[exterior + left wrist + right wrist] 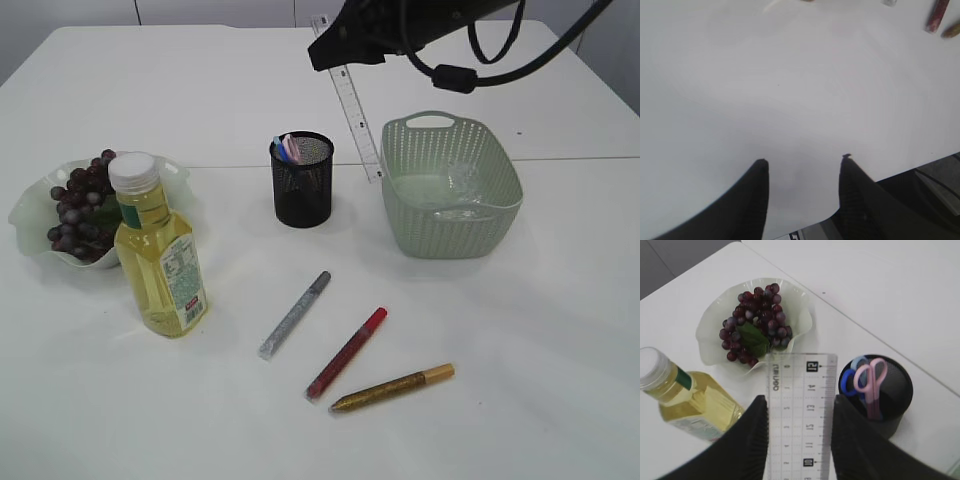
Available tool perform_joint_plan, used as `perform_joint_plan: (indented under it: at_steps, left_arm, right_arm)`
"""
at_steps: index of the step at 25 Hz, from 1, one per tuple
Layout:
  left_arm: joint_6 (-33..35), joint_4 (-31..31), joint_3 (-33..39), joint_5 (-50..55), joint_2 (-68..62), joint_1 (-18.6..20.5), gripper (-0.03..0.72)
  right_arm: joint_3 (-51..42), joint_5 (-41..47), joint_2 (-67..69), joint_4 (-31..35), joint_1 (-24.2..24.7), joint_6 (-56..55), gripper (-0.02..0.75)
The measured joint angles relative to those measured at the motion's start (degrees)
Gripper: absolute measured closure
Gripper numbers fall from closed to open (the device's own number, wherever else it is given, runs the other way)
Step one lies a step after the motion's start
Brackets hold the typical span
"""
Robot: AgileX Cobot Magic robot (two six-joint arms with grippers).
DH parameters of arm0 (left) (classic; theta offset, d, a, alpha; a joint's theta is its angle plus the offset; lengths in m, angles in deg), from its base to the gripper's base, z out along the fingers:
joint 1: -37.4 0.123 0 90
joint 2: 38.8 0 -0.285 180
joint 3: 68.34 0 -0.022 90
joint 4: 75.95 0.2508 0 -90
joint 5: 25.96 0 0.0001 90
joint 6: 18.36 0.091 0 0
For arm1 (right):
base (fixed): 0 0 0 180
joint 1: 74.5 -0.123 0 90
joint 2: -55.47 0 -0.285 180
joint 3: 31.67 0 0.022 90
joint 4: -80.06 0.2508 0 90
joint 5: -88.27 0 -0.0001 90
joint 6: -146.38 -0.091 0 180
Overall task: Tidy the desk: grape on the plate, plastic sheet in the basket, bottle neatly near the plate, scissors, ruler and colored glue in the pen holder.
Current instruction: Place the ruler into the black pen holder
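Right gripper (797, 440) is clamped on the clear ruler (800, 410), held above the pen holder (302, 180) at upper centre of the exterior view. The exterior and right wrist views show the scissors (867, 385) in the holder. Left gripper (805, 200), seen only in its wrist view, has fingers apart, empty over bare table (790, 90).

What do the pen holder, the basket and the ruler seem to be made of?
Pen holder: likely black metal mesh, matte; fine grid shows.
Basket: probably pale green moulded plastic with a woven-look perforated wall.
Ruler: clear, glossy plastic; the table shows through its printed scale.
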Motion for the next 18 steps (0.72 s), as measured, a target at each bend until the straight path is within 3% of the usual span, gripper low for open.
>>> perform_joint_plan:
  at_steps: [4,12,18]
  left_arm:
    - [0.0,0.4,0.0,0.0,0.0,0.0,0.346]
    - [0.0,0.5,0.0,-0.3,0.0,0.0,0.355]
    - [0.0,0.5,0.0,-0.3,0.0,0.0,0.358]
  right_arm:
    - [0.0,-5.6,3.4,10.3,0.2,11.3,0.468]
    - [0.1,-8.2,12.0,46.7,1.1,42.3,0.468]
    - [4.5,-7.3,17.7,51.1,1.4,48.8,0.468]
